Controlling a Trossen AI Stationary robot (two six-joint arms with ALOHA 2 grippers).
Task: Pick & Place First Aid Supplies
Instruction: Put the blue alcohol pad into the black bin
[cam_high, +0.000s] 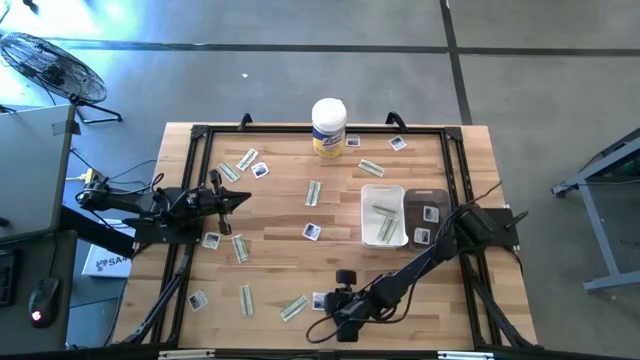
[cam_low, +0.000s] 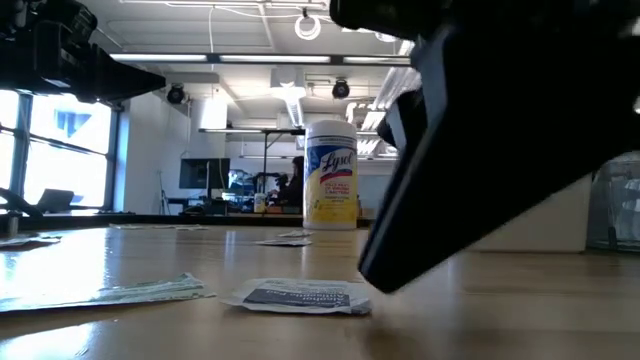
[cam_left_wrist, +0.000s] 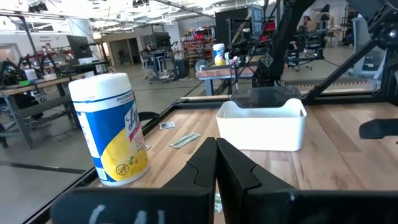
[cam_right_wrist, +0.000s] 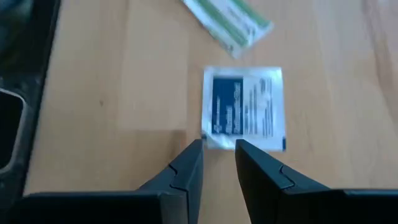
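The right gripper (cam_right_wrist: 217, 155) is low over the near edge of the wooden table (cam_high: 280, 210), its 2 fingers a narrow gap apart and set at the edge of a small white square packet with a dark blue label (cam_right_wrist: 244, 107). In the high view that packet (cam_high: 319, 299) lies just left of the right gripper (cam_high: 338, 303), with a narrow green-white strip (cam_high: 293, 308) beside it. The pinch looks about to begin, and the packet is flat on the wood, so the fingers likely need to catch its raised edge rather than press down on its face. A slight tilt and a slow close would help lift the edge without sliding the packet away.

More strips and square packets lie scattered across the table. At the right, a white bin (cam_high: 383, 215) holds 2 strips, and a dark tray (cam_high: 427, 198) beside it holds 2 squares, which suggests this square belongs in the dark tray.

The left gripper (cam_high: 240, 199) waits at the left side with its fingers together, pointing toward the white bin.
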